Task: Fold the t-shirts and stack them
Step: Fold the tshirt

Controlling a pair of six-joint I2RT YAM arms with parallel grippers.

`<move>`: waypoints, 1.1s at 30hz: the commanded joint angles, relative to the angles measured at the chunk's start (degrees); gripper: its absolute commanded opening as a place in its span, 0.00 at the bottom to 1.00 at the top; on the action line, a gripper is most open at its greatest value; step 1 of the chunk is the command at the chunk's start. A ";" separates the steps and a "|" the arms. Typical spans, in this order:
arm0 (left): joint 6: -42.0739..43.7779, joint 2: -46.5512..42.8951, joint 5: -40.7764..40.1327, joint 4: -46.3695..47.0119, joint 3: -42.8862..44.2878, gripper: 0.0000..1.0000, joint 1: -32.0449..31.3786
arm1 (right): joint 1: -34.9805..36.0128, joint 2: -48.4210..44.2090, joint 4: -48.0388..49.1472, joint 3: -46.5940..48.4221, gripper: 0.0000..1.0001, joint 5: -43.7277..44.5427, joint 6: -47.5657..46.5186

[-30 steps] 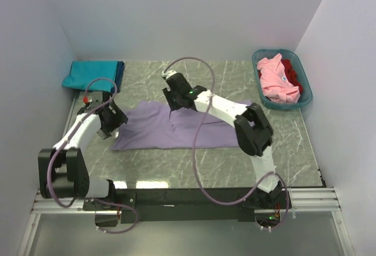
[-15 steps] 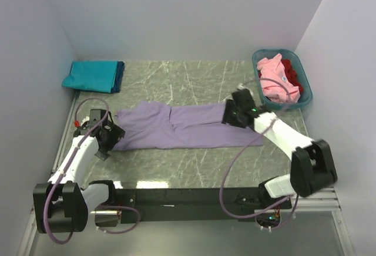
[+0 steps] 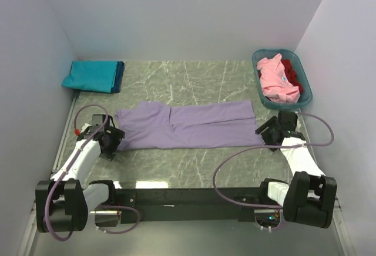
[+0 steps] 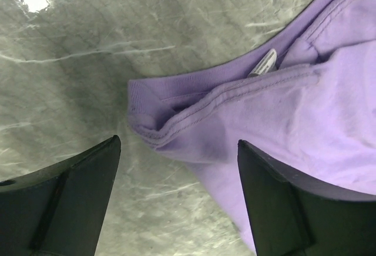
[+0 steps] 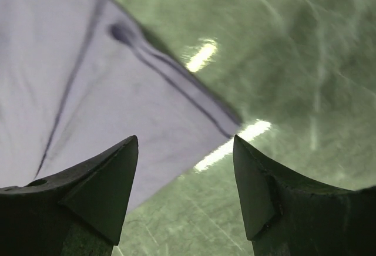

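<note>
Top external view shows the lavender t-shirt (image 3: 188, 125) lying flat in the middle of the table (image 3: 200, 86), as a long band parallel to the near edge. The left gripper (image 3: 111, 141) is at the shirt's left end and the right gripper (image 3: 267, 132) is at its right end, both low over the table.

In the left wrist view the jaws stand wide apart and hold nothing. Between them lies a bunched corner of the shirt with a thick seam and a small label (image 4: 264, 63). In the right wrist view the jaws are also wide and empty, and the near right corner of the shirt points into the gap between them.

At the far left corner a teal t-shirt (image 3: 91, 75) lies folded, with a dark blue one (image 3: 120, 74) showing at its side. In the basket (image 3: 306, 94) at the far right corner, a pink t-shirt (image 3: 275, 83) and a red one (image 3: 292, 71) wait unfolded.

I judge that the step in hand is folding the lavender shirt. It looks spread and narrowed, but the cross fold is not yet made. The next move calls for each gripper to come down on its end and close on all the layers of cloth. Then one end must be carried over the other with the edges kept in line. The bunched left corner may slip or fold unevenly.
</note>
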 commanded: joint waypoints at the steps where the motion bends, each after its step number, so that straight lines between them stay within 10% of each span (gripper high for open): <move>1: -2.54 0.31 -1.88 3.32 -0.89 0.85 0.09 | -5.41 0.19 4.18 -3.49 0.72 -6.37 3.35; 11: -2.98 1.11 -2.93 5.96 -2.39 0.72 1.05 | -12.54 5.72 12.10 -7.64 0.70 -13.68 5.99; 24: -2.89 -1.00 -6.54 3.68 -3.53 0.13 8.25 | -13.60 8.28 6.14 -6.85 0.63 -12.19 3.45; 33: -2.28 -1.00 -3.99 4.81 -5.82 0.07 10.89 | -13.51 8.45 2.09 -7.81 0.63 -12.63 0.20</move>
